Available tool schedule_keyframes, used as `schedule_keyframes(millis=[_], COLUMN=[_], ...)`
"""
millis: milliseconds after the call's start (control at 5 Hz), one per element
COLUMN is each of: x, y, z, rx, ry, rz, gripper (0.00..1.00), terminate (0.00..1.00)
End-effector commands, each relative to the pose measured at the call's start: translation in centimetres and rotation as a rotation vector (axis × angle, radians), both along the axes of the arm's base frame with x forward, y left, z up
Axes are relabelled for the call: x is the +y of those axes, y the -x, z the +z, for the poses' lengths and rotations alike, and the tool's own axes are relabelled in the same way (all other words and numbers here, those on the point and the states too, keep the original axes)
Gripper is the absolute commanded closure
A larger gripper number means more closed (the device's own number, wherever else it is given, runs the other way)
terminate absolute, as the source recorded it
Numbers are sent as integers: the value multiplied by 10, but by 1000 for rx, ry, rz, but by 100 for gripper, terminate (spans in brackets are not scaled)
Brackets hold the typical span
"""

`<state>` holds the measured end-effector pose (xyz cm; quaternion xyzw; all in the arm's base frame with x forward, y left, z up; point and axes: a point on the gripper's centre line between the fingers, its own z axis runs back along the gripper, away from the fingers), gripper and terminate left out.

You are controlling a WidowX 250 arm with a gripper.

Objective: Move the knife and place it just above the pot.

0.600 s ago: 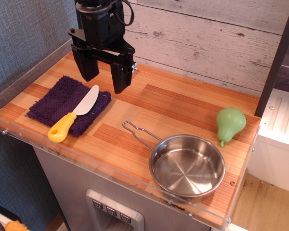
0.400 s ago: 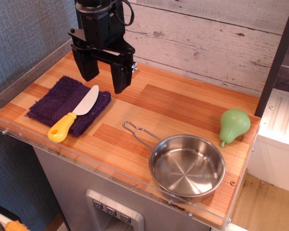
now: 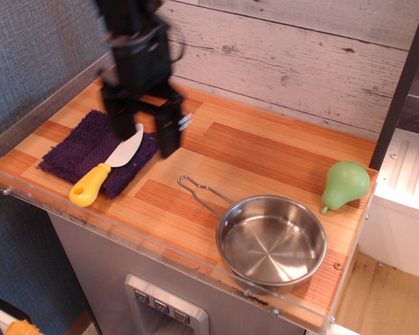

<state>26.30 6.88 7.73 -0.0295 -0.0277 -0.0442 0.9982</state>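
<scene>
The knife (image 3: pixel 108 168) has a chunky yellow handle with a hole near its end and a short, rounded white blade; it lies diagonally on a dark purple cloth (image 3: pixel 84 150) at the 9 o'clock side of the wooden desk (image 3: pixel 265 157), handle toward 7 o'clock and blade toward 1 o'clock. The black fingers (image 3: pixel 141 132) stand spread apart just over the blade tip, blurred, gripping nothing. The pot (image 3: pixel 271 241) – shallow, shiny steel, with a thin wire loop handle pointing to 10 o'clock – sits at 5 o'clock, well apart from the knife. A green pear (image 3: pixel 345 184) rests at 3 o'clock.
</scene>
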Motion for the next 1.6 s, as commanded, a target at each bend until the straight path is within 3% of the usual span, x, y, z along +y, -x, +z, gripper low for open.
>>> schedule_keyframes(millis=[0, 400, 600, 800, 1000, 1200, 1400], x=[29, 40, 49, 56, 55, 51, 48], y=[18, 25, 40, 53, 51, 50, 49], z=[-13, -31, -35, -38, -39, -41, -41], rx=[-29, 27, 73, 85, 90, 97, 84], ry=[-72, -111, -115, -98, -104, -121, -115], rz=[39, 64, 70, 91, 76, 63, 63], gripper=[0, 0, 0, 0, 0, 100, 0], terminate=[0, 0, 0, 0, 0, 0, 0])
